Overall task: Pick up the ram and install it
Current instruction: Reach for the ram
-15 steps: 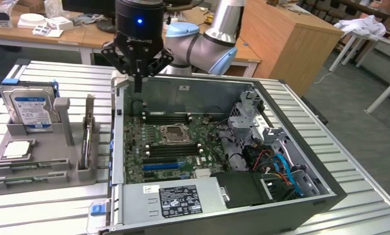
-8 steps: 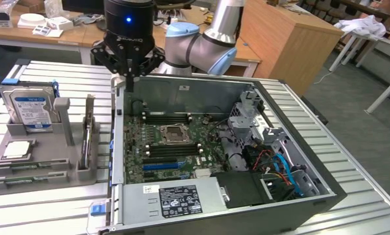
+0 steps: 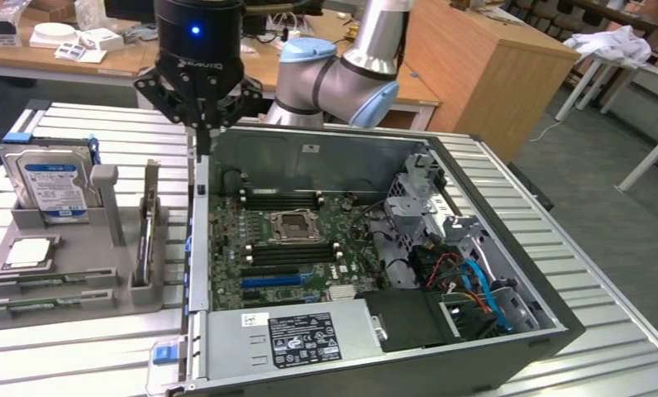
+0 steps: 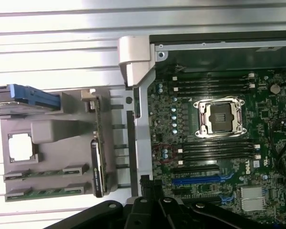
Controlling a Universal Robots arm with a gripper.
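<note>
An expansion card (image 3: 150,225) stands on edge in the grey holder (image 3: 87,298) at the exterior view's left, with a metal bracket; in the wrist view the card sits beside the case wall. Two green ram sticks (image 4: 43,174) stand on edge in slots at the holder's front. My gripper (image 3: 200,151) hangs shut and empty above the left wall of the open computer case (image 3: 550,331), higher than the holder and to the right of the standing card. The gripper (image 4: 151,187) has its dark fingers pressed together. The motherboard (image 4: 219,143) has black memory slots (image 4: 217,151) on either side of the processor socket (image 4: 220,117).
A hard drive with a blue-white label (image 3: 54,178) stands at the holder's back, and a square silver chip (image 3: 29,252) lies in front of it. Drive cages and blue cables (image 3: 478,285) crowd the case's right side. The power supply (image 3: 296,335) lies at the case's front. Everything rests on a ribbed metal table (image 3: 87,356).
</note>
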